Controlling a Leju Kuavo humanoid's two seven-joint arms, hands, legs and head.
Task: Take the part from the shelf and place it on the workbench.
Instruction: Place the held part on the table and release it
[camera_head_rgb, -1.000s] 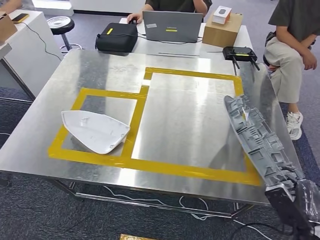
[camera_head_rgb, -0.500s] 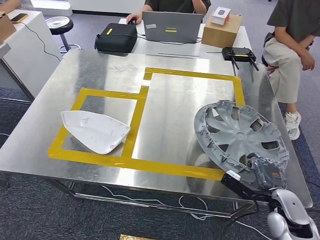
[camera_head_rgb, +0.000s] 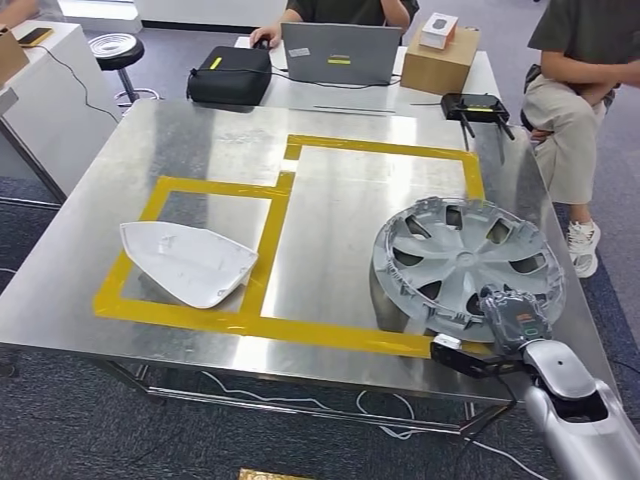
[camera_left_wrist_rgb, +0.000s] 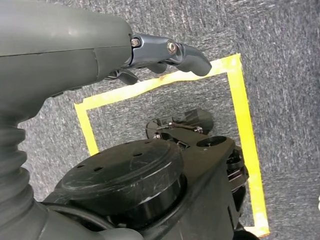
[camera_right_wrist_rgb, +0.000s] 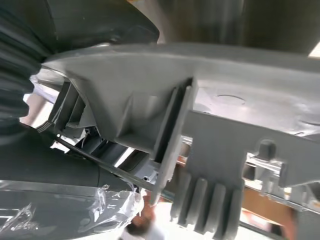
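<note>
Here the right hand (camera_head_rgb: 515, 318) fingers grip the wheel cover (camera_head_rgb: 468, 265), back side up.

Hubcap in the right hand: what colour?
Matte grey all over; the hubcap, held by the right hand, shows best in the head view.

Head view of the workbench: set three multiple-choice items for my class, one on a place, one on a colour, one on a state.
1. Where does the white part lie?
A. in the smaller taped frame
B. on the laptop
C. on the floor

2. What colour is the tape on the workbench?
A. blue
B. yellow
C. red

3. What is the right hand doing?
A. hanging free
B. pressing the laptop
C. holding the grey wheel cover

Key: 1 A, it lies inside the smaller taped outline; 2 B, the strips are yellow; 3 C, the hand grips the cover's near rim.
</note>
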